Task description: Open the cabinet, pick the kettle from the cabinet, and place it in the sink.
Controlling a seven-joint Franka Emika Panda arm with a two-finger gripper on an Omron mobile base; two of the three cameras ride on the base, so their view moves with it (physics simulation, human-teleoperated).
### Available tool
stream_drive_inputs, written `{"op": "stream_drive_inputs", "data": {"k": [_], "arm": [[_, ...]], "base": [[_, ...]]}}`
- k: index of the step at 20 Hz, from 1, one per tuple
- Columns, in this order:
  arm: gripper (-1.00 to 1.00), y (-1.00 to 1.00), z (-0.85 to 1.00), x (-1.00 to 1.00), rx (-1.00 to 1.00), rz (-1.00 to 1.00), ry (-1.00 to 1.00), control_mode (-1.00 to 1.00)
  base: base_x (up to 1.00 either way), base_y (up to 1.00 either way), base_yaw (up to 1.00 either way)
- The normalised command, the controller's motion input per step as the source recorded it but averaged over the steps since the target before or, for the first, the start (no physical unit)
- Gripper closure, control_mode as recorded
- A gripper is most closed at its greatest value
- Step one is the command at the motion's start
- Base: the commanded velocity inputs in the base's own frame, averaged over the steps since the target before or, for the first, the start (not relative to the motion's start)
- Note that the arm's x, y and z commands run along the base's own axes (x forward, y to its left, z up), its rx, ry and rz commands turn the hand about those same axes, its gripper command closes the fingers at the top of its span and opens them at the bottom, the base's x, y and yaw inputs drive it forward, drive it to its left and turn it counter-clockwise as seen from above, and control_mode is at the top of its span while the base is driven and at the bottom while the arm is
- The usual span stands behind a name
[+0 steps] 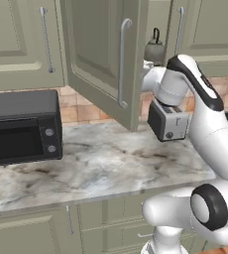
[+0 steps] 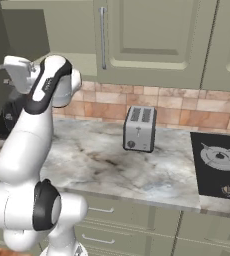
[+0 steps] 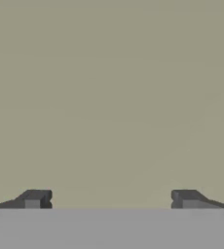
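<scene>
While the sage-green wall cabinet at the top centre of the left base view stands with one raised-panel door swung out toward the camera, its long silver bar handle facing forward, the small dull-grey domed metal kettle sits inside the opening, just right of that door's edge, its thin dark arched handle upright. The white arm reaches up toward the opening, its wrist just below and beside the kettle. In the hand view the end effector has its two dark fingertips spread wide near the lower corners, with nothing between them and a plain olive surface ahead. A boxy silver toaster stands on the marble table below the cabinet, a black microwave oven at the left of the left base view, and a black hob at the right of the right base view.
</scene>
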Motion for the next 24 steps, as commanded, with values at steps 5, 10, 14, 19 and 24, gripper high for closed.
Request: {"op": "stream_drive_inputs", "data": {"k": [5,10,14,19,24], "arm": [[-1.0,0.55,0.0,-0.16,-0.11,0.0,-0.1,-1.0],[-1.0,0.58,0.0,-0.12,-0.13,-0.01,-0.1,-1.0],[-1.0,0.45,-0.02,-0.06,-0.07,-0.04,-0.08,-1.0],[-1.0,0.38,-0.07,-0.03,-0.02,-0.05,-0.09,-1.0],[-1.0,0.04,-0.06,0.0,0.0,-0.04,-0.06,-1.0]], "base": [[0.0,0.0,0.0],[0.0,0.0,0.0],[0.0,0.0,0.0],[0.0,0.0,0.0],[0.0,0.0,0.0]]}}
